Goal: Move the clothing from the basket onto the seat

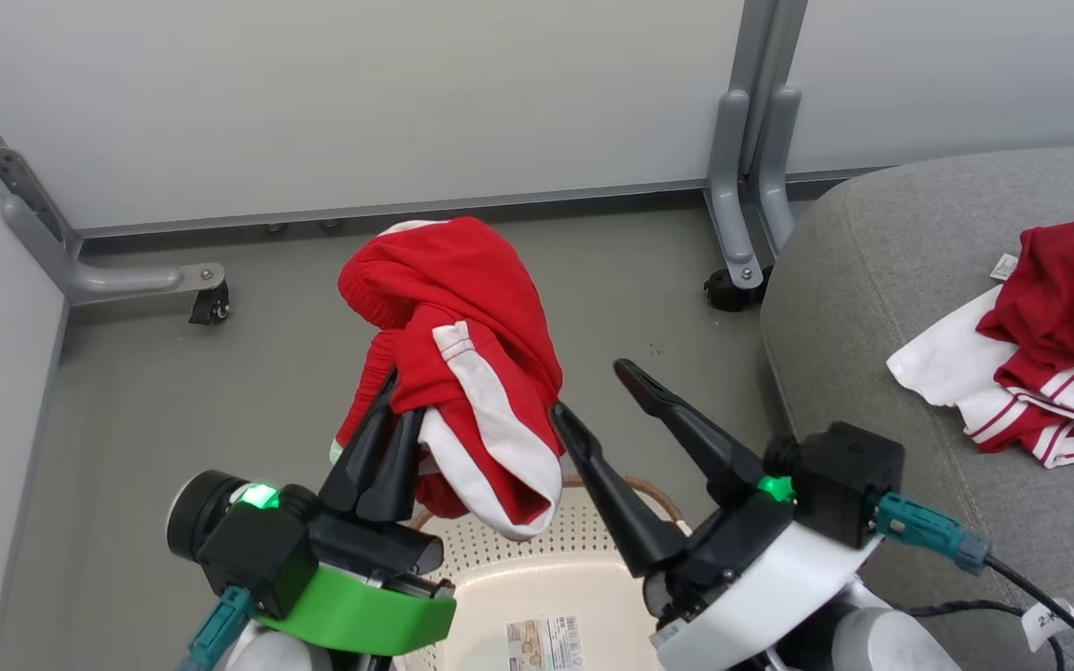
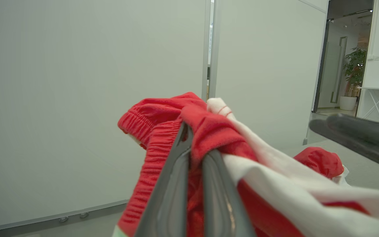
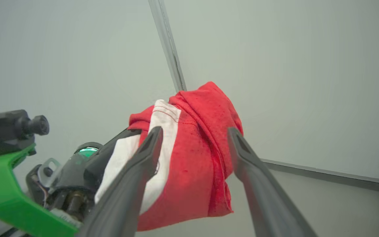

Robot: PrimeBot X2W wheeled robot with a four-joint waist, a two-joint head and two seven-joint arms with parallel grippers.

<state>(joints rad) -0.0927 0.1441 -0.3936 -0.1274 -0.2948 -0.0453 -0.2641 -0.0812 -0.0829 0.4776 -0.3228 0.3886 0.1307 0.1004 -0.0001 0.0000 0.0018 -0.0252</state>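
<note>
Head view: from above, facing down and forward over left gripper (image 1: pixel 402 410) and right gripper (image 1: pixel 593 390); basket (image 1: pixel 579 533) near, seat (image 1: pixel 873 233) to the right.
Left wrist view: close along own fingers (image 2: pixel 173 184), facing wall panels (image 2: pixel 77 98).
Right wrist view: close, looking across at left gripper.
Shared by all: held clothing (image 1: pixel 462 326).

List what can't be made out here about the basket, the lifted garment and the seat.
Head view: the left gripper, the right gripper and the bottom edge hide most of the basket; any clothing left inside is unknown.
Head view: the label sticker is too small to read.
All views: the held garment is bunched, so its type is unclear.
Head view: the seat and the clothing on it run past the right edge.
</note>
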